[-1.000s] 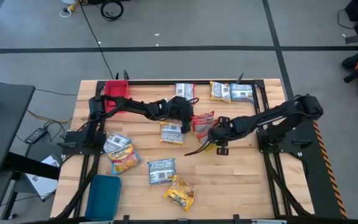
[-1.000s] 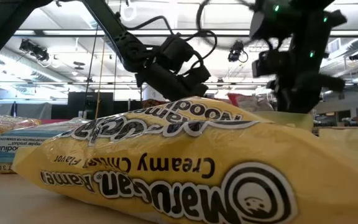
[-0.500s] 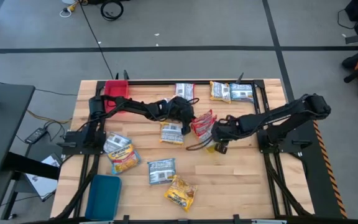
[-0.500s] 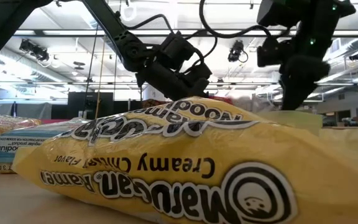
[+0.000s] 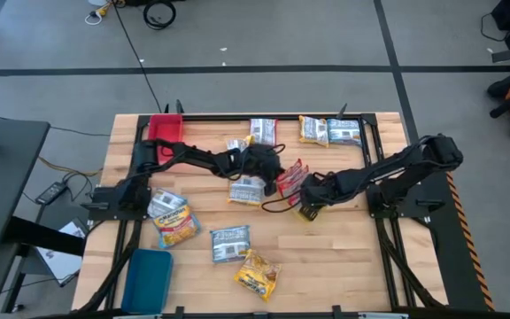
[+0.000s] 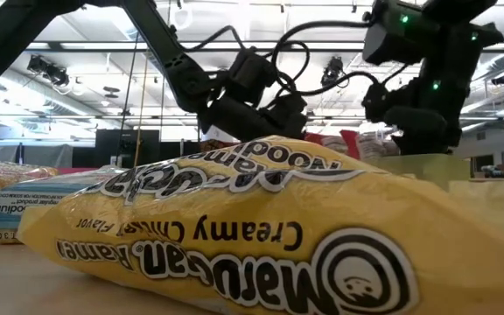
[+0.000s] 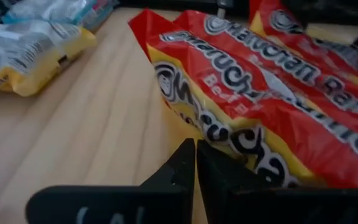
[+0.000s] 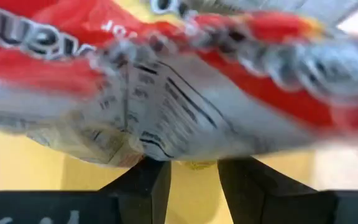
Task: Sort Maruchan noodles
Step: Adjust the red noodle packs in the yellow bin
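Two red Maruchan packets (image 5: 290,175) lie side by side at the table's middle. In the left wrist view the nearer red packet (image 7: 260,99) sits tilted on the wood. My left gripper (image 7: 196,155) is shut, and its tips stand at that packet's yellow-red edge. My right gripper (image 8: 191,180) comes from the table's right (image 5: 303,189) and is part open beside a red packet (image 8: 166,81), whose grey-white printed back faces the wrist camera. More packets lie scattered around. My left gripper's shut fingertips (image 7: 188,155) stand right against the red packet's edge (image 7: 182,121), slanting down from the table's left; I cannot tell whether they touch it. My right gripper stands part open at the red packet's edge (image 8: 166,155), with no packet between its two fingers, which point steeply down from the table's right. The packet sits tilted.
A red tray (image 5: 166,127) sits at the far left and a blue tray (image 5: 149,276) at the near left. Packets lie at the far edge (image 5: 330,131), left (image 5: 172,217), middle (image 5: 246,189) and near side (image 5: 230,244). A yellow packet (image 6: 234,227) fills the low view.
My left gripper, staying shut, has moved a little toward the red packets and tipped further down. My right gripper has rolled about its own axis.
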`<state>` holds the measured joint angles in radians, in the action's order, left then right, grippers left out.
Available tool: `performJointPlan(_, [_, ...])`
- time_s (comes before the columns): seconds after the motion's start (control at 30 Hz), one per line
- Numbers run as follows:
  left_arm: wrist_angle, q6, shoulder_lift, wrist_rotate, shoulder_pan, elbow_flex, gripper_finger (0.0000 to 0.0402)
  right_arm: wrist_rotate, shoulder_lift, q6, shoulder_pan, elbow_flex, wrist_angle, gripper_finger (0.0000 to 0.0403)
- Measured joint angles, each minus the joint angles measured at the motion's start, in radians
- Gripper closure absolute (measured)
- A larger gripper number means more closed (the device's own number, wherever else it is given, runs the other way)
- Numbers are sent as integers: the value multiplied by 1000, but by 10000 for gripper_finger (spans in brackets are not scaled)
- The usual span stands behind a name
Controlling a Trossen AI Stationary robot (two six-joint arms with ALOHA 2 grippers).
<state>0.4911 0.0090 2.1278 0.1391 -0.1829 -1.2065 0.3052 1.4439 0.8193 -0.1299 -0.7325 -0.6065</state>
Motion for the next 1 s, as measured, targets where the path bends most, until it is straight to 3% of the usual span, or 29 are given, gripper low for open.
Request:
performJointPlan(0.23, [13, 28, 1, 41, -7, -76, 377, 13, -90, 85, -16, -39, -252, 266])
performJointPlan(0.47, [-49, 59, -3, 29, -7, -131, 377, -144, -171, 124, -25, -104, -448, 266])
performJointPlan(0.63, [-347, 59, -99, -46, -8, -133, 377, -167, -161, 95, -50, -104, -419, 266])
performJointPlan(0.8, [-644, 1, -202, -172, 46, -128, 377, -149, -68, 13, -86, -104, -342, 266])
performJointPlan(1.0, [-791, -276, -180, -305, 171, -128, 377, -65, 46, 5, -112, -102, -335, 266])
